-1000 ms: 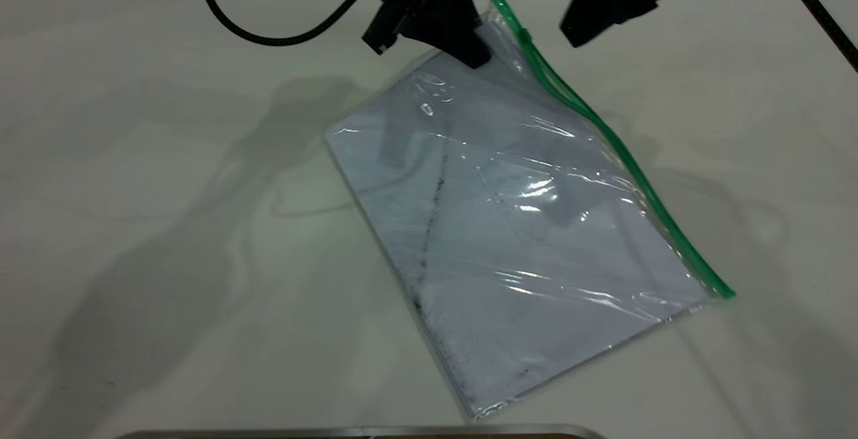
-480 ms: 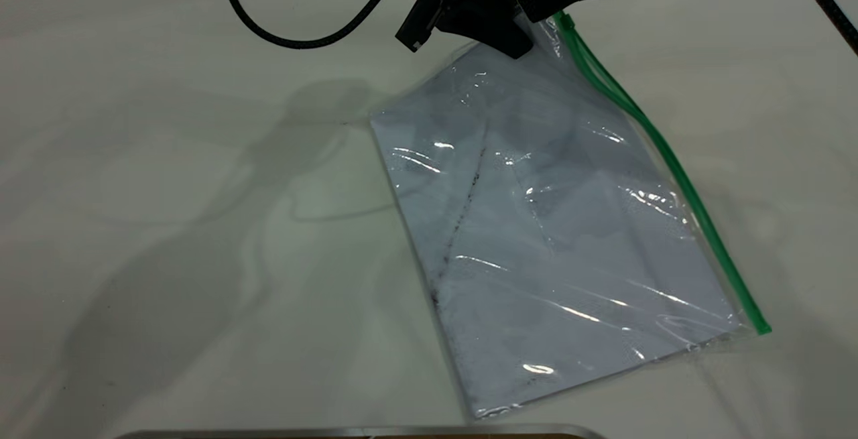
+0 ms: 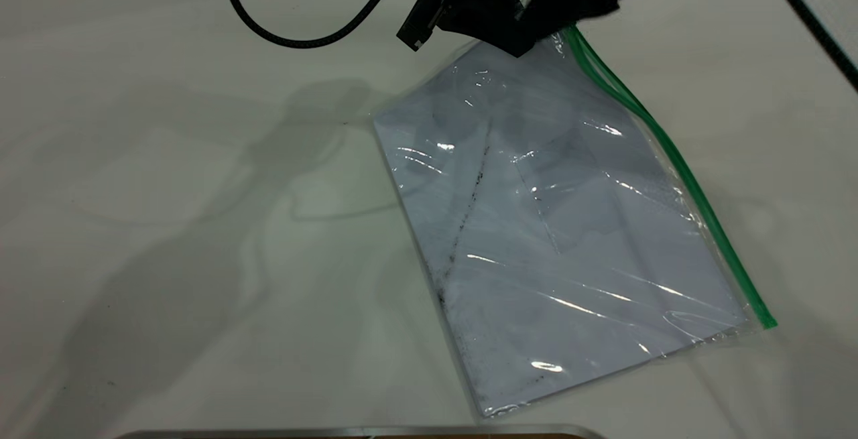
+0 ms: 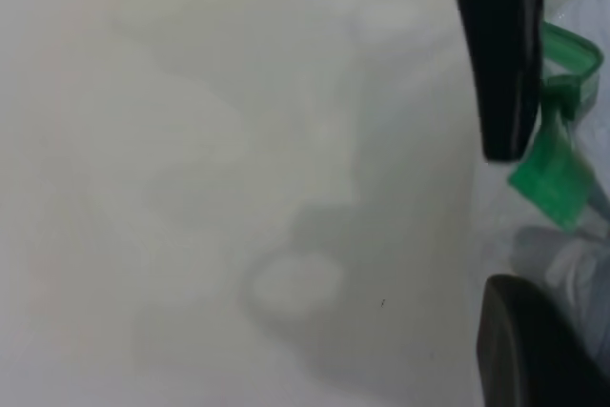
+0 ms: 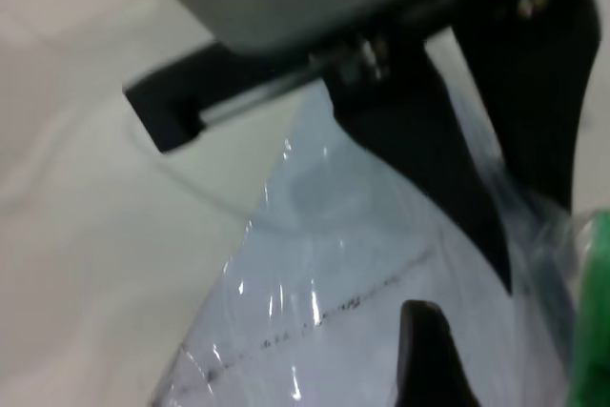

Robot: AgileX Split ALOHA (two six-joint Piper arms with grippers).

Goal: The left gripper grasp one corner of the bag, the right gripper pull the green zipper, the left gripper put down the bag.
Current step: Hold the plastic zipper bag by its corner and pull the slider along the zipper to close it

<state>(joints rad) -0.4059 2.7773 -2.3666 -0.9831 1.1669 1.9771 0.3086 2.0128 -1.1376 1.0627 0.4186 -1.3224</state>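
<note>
The bag (image 3: pixel 563 224) is a clear pouch with a white sheet inside. It lies slanted, with its far corner (image 3: pixel 546 40) raised off the table. My left gripper (image 3: pixel 519 43) is shut on that corner, beside the top end of the green zipper (image 3: pixel 670 151). My right gripper (image 3: pixel 560 13) hangs open right beside it, at the zipper's top end. In the left wrist view the green slider tab (image 4: pixel 553 173) sits next to a right finger (image 4: pixel 498 54). In the right wrist view the left gripper (image 5: pixel 534 240) pinches the bag (image 5: pixel 324 264), and the green strip (image 5: pixel 596 331) runs past my own finger (image 5: pixel 429 359).
The pale table (image 3: pixel 167 191) spreads to the left of the bag. A metal edge (image 3: pixel 362 432) runs along the near border. The left arm's black cable (image 3: pixel 295 37) loops above the table at the back.
The left gripper has carried the bag's corner to the right, swinging the bag with it. The right gripper has moved left onto the zipper's top end.
</note>
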